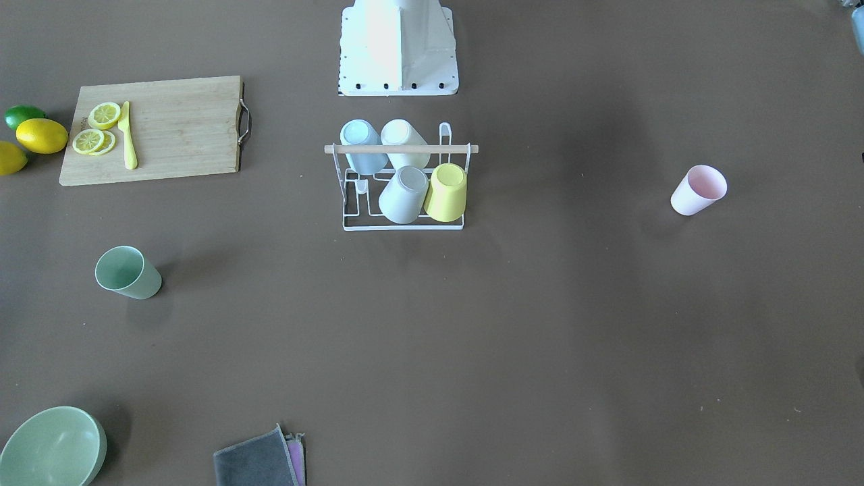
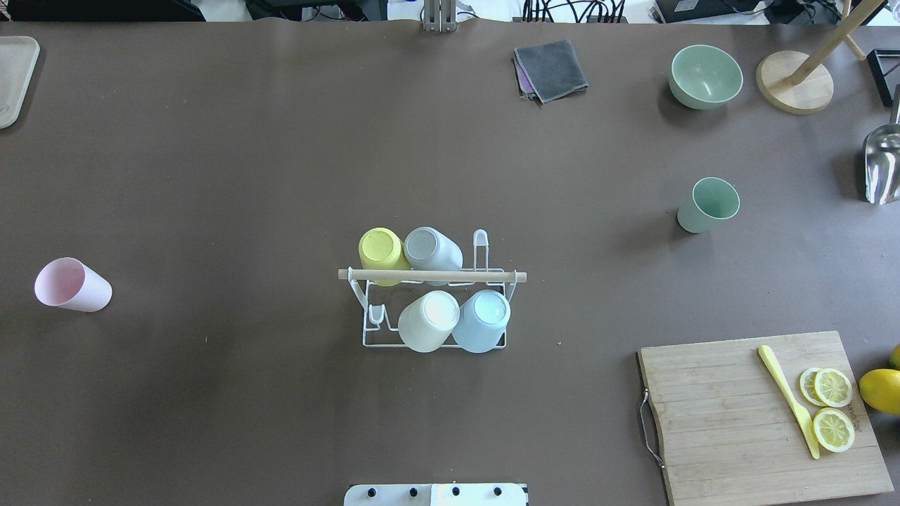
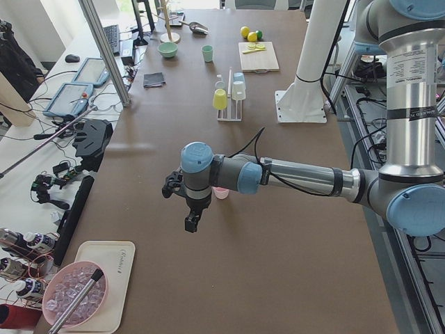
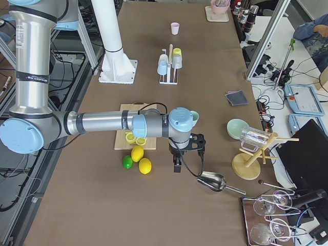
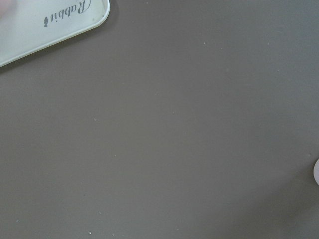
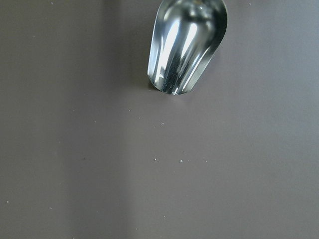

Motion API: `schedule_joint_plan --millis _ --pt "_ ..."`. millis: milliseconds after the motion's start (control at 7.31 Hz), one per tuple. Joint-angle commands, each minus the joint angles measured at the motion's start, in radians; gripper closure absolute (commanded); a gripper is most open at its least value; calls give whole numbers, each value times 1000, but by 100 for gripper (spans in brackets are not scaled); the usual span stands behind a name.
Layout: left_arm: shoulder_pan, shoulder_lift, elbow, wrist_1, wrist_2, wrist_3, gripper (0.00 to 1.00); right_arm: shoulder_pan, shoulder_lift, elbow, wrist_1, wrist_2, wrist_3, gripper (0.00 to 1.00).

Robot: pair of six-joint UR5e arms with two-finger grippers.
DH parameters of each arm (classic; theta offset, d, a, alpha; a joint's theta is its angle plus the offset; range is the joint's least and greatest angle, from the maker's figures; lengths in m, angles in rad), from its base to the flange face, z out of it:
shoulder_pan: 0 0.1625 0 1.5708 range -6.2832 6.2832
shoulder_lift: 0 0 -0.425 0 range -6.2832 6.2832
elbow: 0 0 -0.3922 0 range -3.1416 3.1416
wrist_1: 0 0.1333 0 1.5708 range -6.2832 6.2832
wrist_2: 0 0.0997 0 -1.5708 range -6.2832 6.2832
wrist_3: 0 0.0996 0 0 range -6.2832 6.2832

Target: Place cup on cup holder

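Two end effectors, each visible only in the side cameras, so can't tell if either is open or closed. Left end effector (image 3: 190, 221) hangs fingers-down over the bench (image 2: 281, 161) near its left end. Its wrist camera shows a white tray (image 5: 50, 25) corner and bare surface. Pink cup (image 2: 72, 284) stands mouth-up near the left end, apart from that arm.

Right end effector (image 4: 177, 165) hangs over the right end, with a metal scoop (image 6: 187, 45) lying on the bench near it. Green cup (image 2: 708, 204) stands mouth-up toward the right end, nearer the far edge, well apart from the other cups.

Cup holder (image 2: 432, 276) sits mid-bench, closer to the robot-side edge. Four cups are inverted on its prongs:
- Row toward the far edge: yellow cup (image 2: 380, 248) and grey cup (image 2: 429, 247).
- Row toward the robot-side edge: cream cup (image 2: 429, 320) and light blue cup (image 2: 481, 320).

Two prongs stand bare, one per row.

Cutting board (image 2: 738, 422) with lemon slices (image 2: 833, 429) and a yellow knife (image 2: 787, 400) fills the right robot-side corner.
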Motion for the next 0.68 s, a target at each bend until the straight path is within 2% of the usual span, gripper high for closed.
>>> schedule_joint_plan --millis 0,547 --pt "0 0 -2 0 0 0 2 0 -6 5 0 8 3 0" --pt "-1 2 5 0 -1 0 2 -5 -5 -10 -2 -1 6 0"
